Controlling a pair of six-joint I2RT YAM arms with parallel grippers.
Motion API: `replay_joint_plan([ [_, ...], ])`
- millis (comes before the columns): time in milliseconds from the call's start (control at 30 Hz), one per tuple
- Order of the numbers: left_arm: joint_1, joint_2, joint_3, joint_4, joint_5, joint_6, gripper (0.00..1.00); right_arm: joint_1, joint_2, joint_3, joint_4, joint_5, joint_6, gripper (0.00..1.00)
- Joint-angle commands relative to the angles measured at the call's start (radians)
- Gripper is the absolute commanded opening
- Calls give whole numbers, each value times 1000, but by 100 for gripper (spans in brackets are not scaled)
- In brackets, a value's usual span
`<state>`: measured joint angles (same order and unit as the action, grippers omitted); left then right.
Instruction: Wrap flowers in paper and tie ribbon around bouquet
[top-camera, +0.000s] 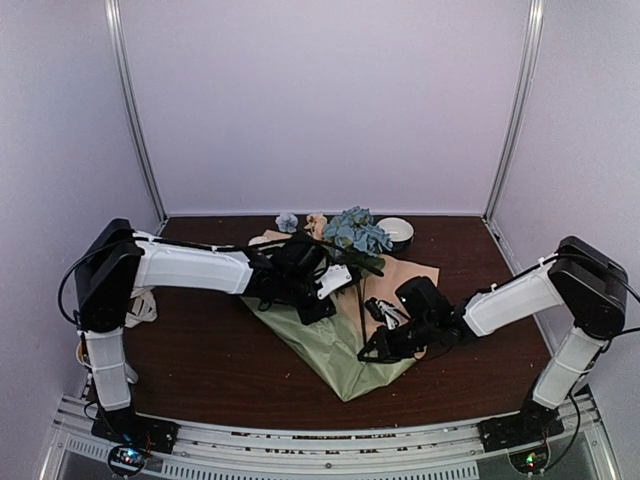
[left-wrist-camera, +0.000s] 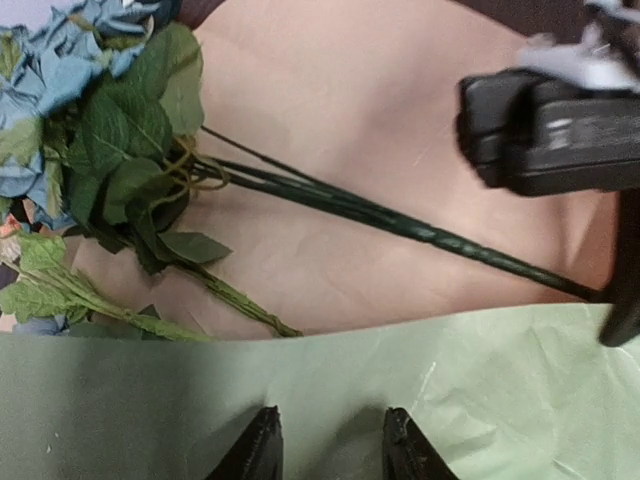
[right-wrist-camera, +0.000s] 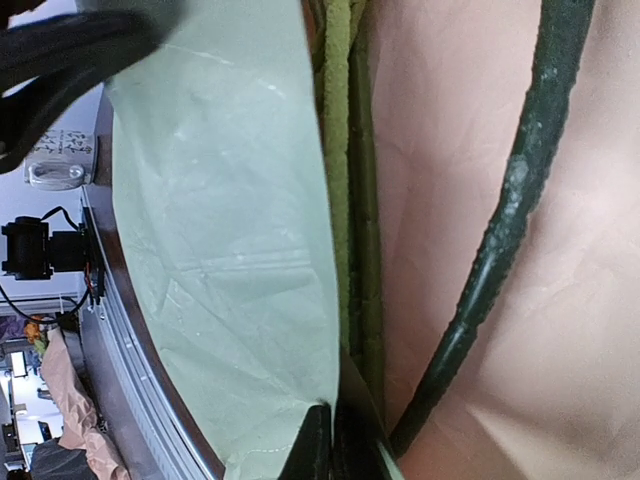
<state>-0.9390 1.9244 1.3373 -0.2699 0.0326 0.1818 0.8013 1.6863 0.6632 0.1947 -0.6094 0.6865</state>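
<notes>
The flowers (top-camera: 355, 232) lie with blue blooms (left-wrist-camera: 60, 70) far and dark stems (left-wrist-camera: 400, 225) running across the paper's beige face (left-wrist-camera: 350, 80). The paper (top-camera: 330, 345) has its sage-green side (left-wrist-camera: 450, 390) folded up over the near part. My left gripper (left-wrist-camera: 330, 440) is open just above this green flap (top-camera: 318, 305), with nothing between its fingers. My right gripper (right-wrist-camera: 335, 440) is shut on the paper's edge near the stem ends (top-camera: 372, 352); a thick stem (right-wrist-camera: 510, 220) runs beside it. No ribbon can be made out for certain.
A white round container (top-camera: 395, 232) and a loose blue bloom (top-camera: 287, 221) sit at the back by the flower heads. Pale looped material (top-camera: 142, 303) lies by the left arm's base. The metal rail (top-camera: 300, 432) marks the table's near edge.
</notes>
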Motion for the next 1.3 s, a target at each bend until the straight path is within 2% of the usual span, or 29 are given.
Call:
replay_joint_plan([
  [0, -7, 97, 89, -43, -155, -28, 37, 9, -41, 16, -52, 48, -23, 2],
  [67, -6, 132, 101, -56, -158, -24, 37, 9, -44, 16, -57, 50, -24, 4],
  [200, -6, 180, 103, -72, -108, -20, 36, 9, -94, 30, -99, 56, -36, 14],
  [367, -4, 211, 93, -75, -53, -34, 35, -23, -247, 84, -311, 138, -104, 30],
  [467, -4, 208, 74, -57, -46, -52, 35, -106, -356, 64, -418, 218, -132, 39],
  [567, -4, 201, 62, -39, -44, -51, 34, -265, -407, 13, -474, 243, -176, 45],
  [700, -4, 202, 57, -30, -33, -42, 34, -574, -304, 92, -491, 169, -265, 47],
  [800, -4, 202, 47, -10, -30, -36, 34, -686, -108, 286, -600, 145, -338, 48],
  [967, -1, 204, 49, -6, -21, -19, 33, -716, 143, 491, -737, 105, -347, 48],
  [1267, 0, 197, 39, 5, -12, 2, 34, -632, 251, 607, -997, 121, -358, 50],
])
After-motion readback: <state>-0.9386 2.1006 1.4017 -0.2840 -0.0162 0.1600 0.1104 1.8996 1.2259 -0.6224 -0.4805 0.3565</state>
